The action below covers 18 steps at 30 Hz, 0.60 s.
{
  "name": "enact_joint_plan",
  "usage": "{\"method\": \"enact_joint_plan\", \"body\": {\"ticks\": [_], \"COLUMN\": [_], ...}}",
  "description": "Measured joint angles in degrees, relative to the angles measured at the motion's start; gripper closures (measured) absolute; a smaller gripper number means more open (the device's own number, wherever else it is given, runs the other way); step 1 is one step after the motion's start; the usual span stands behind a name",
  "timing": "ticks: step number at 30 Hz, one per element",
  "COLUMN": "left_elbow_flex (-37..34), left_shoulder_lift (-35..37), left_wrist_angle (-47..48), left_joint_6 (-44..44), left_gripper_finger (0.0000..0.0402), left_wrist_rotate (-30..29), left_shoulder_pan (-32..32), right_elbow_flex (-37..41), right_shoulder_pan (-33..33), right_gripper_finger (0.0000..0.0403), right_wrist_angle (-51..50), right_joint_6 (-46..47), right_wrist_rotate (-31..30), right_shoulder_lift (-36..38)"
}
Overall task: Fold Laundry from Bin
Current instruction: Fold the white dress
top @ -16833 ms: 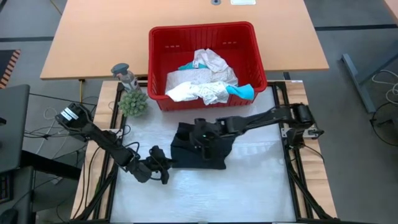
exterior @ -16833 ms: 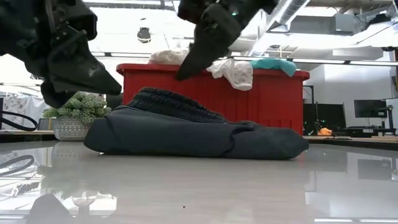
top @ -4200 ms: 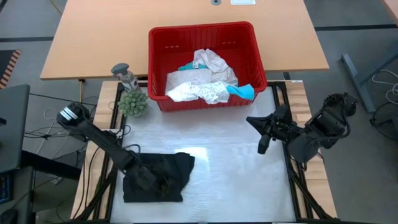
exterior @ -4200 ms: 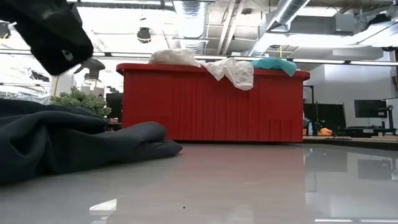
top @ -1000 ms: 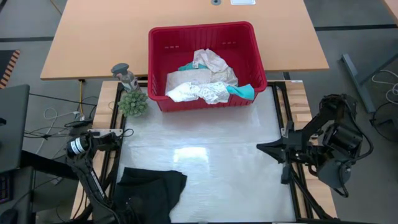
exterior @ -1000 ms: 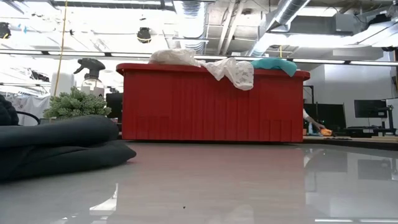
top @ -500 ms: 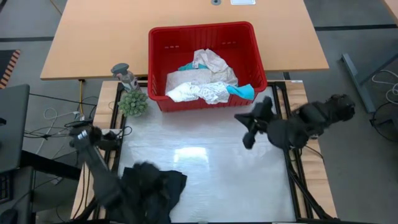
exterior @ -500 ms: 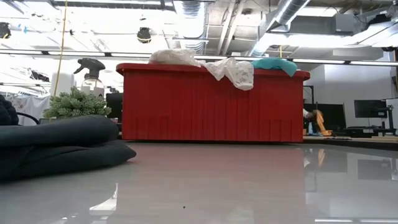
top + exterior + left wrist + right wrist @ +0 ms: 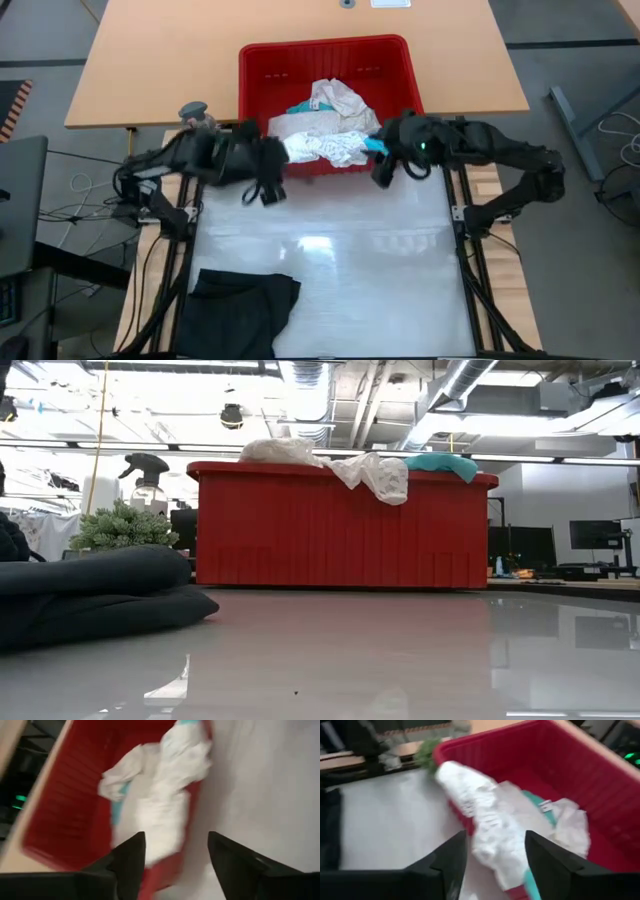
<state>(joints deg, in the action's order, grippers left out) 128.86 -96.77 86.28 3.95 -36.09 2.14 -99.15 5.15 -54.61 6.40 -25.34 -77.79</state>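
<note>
Both arms have swung to the bin [image 9: 325, 60], left pincer [image 9: 262, 190] and right pincer [image 9: 388, 172] spread empty; limp white laundry [image 9: 325, 140] suits pinching a draped edge.

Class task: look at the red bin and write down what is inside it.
Inside the red bin lie white lacy garments, one draped over the front rim, and a teal garment partly buried. Anything beneath the pile is covered.

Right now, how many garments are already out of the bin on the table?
1: the black garment, lying at the table's near left corner. The white garments and a teal one sit in the red bin; more may be hidden underneath.
</note>
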Motion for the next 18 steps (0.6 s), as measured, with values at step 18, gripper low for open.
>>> {"method": "enact_joint_plan", "body": {"ticks": [18], "left_elbow_flex": [-23.04], "left_shoulder_lift": [1.78], "left_wrist_angle": [-33.97], "left_joint_6": [-24.25], "left_gripper_finger": [0.0173], "left_wrist_rotate": [47.04], "left_shoulder_pan": [-33.6], "right_elbow_flex": [0.02], "right_shoulder_pan": [12.25], "right_gripper_finger": [0.0158], "right_wrist_angle": [-4.56], "right_joint_6": [-12.61], "right_wrist_rotate": [4.72], "right_shoulder_lift": [2.45]}}
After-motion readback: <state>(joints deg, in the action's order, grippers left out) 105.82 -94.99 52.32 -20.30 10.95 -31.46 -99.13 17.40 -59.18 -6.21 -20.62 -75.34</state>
